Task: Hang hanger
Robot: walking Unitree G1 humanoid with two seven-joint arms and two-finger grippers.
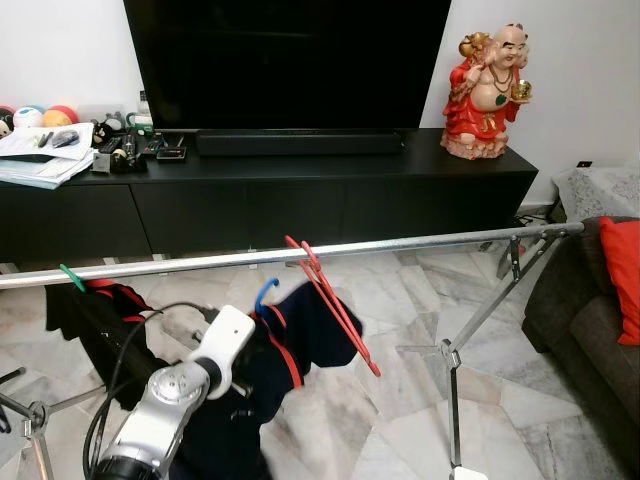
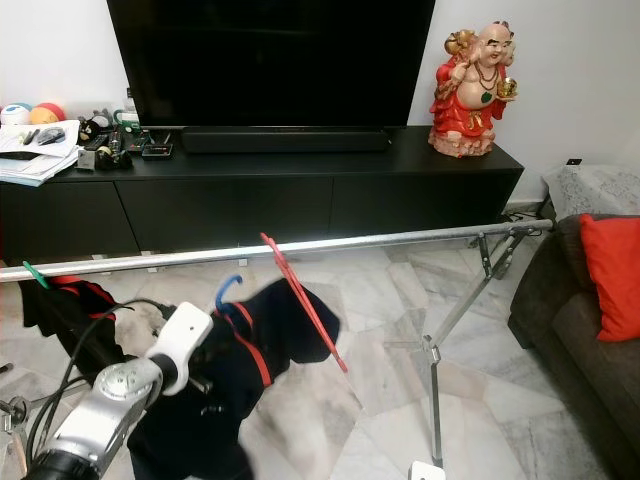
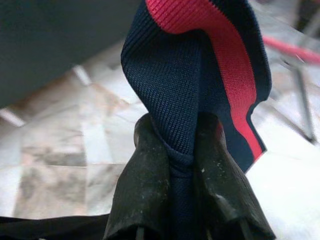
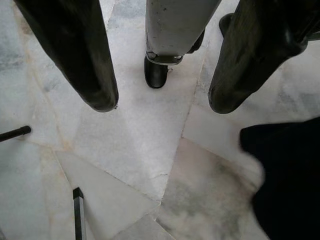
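Note:
A navy garment with red trim point(image 1: 300, 335) hangs on a blue hanger whose hook point(image 1: 265, 293) sits just below the metal drying rail point(image 1: 420, 243), apart from it. My left gripper point(image 3: 181, 145) is shut on a fold of that navy fabric point(image 3: 190, 90); its silver arm point(image 1: 170, 395) reaches up from the lower left. An empty red hanger point(image 1: 335, 312) hangs tilted on the rail beside the garment. Further left, a green hanger point(image 1: 72, 277) holds a dark garment. My right gripper point(image 4: 162, 102) hangs open over the marble floor.
The rack's folding leg point(image 1: 470, 330) stands to the right. A dark sofa with a red cushion point(image 1: 622, 275) sits at the far right. Behind the rail are a black TV cabinet point(image 1: 300, 195), a TV and a red statue point(image 1: 490, 90).

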